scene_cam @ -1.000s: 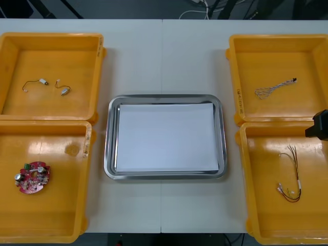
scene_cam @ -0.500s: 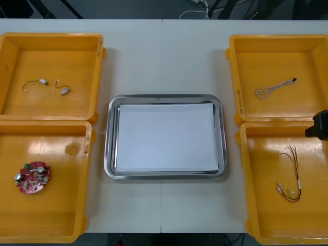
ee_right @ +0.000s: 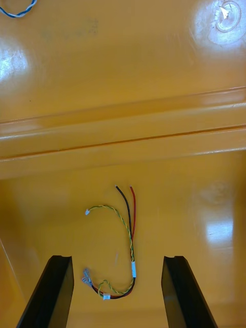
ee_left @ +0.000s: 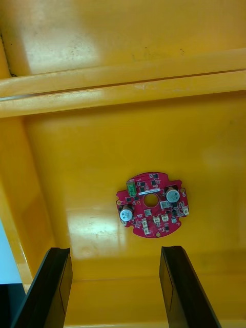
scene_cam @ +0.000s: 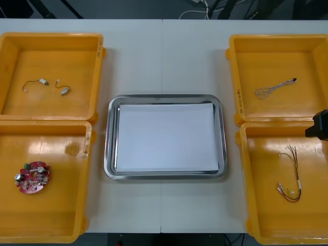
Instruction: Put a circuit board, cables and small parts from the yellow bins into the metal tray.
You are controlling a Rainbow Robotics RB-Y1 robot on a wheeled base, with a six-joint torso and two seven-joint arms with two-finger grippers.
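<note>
Nearest on the left, in the near yellow bin (scene_cam: pixel 87 154): round red circuit board (ee_left: pixel 151 204), flat on the bin floor, just beyond the spread fingers of the left gripper (ee_left: pixel 115 250), with nothing gripped between them. Nearest on the right, in the other near bin (scene_cam: pixel 245 169): red and yellow cable (ee_right: pixel 125 236), loosely curled, seen between the parted fingers of the right gripper (ee_right: pixel 117 258) and touching neither; small white connectors on some of its ends. From above, just a black corner of the right arm (scene_cam: pixel 320 125), cut off by the picture's edge, over that bin's far rim. Farther out, at the middle of the table (scene_cam: pixel 164 56): metal tray (scene_cam: pixel 108 138), white inside. Farthest, in the left far bin (scene_cam: pixel 97 72): two small metal parts (scene_cam: pixel 43 82) with thin wire leads, apart from each other. In the right far bin (scene_cam: pixel 233 77): twisted blue and white cable (scene_cam: pixel 274 88), clipped to a short curl in the right wrist view.
</note>
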